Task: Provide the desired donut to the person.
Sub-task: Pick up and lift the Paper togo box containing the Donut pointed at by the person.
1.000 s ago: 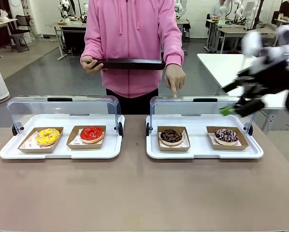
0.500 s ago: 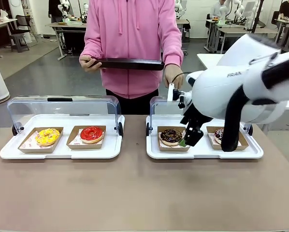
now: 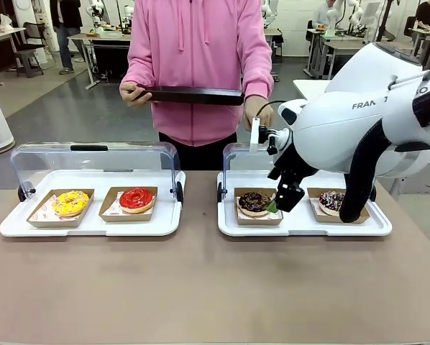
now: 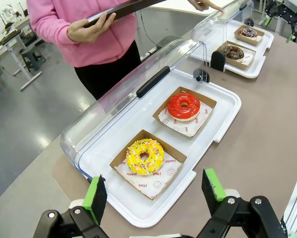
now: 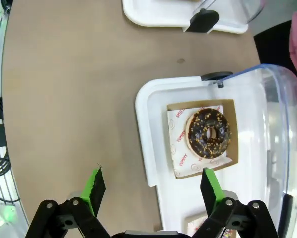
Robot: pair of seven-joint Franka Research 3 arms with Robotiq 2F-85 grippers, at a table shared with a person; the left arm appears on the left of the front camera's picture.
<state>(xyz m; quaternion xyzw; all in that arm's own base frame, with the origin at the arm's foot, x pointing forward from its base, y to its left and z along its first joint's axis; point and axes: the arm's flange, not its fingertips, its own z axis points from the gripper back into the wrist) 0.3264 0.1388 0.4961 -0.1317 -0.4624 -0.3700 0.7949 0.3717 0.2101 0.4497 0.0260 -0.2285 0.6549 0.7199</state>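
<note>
"FRAN" on right arm (image 3: 344,122); "YUMMY", "SMILE" on paper liner (image 4: 161,174) under yellow donut (image 4: 145,156)

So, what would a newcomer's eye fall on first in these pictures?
The large white right arm looms at the right of the front view, its open right gripper hanging close to the chocolate donut. Across the table, the person in a pink hoodie holds a dark tray.

Chocolate donut by the pincer
The sprinkled chocolate donut (image 5: 208,133) lies flat in its brown paper tray (image 5: 227,105), just ahead of the spread right pincer (image 5: 152,173); the person (image 3: 197,72) in pink stands beyond.
</note>
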